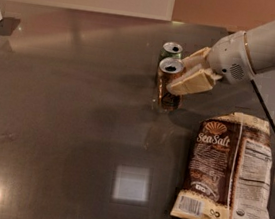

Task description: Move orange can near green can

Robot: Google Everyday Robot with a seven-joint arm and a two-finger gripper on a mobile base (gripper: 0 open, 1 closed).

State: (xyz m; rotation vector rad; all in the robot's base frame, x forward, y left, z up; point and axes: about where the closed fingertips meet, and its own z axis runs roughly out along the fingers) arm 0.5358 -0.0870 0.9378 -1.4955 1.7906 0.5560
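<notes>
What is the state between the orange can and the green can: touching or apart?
Cannot tell. In the camera view the orange can, gripped by the hand, overlaps the green can right behind it, hiding any gap or contact.
</notes>
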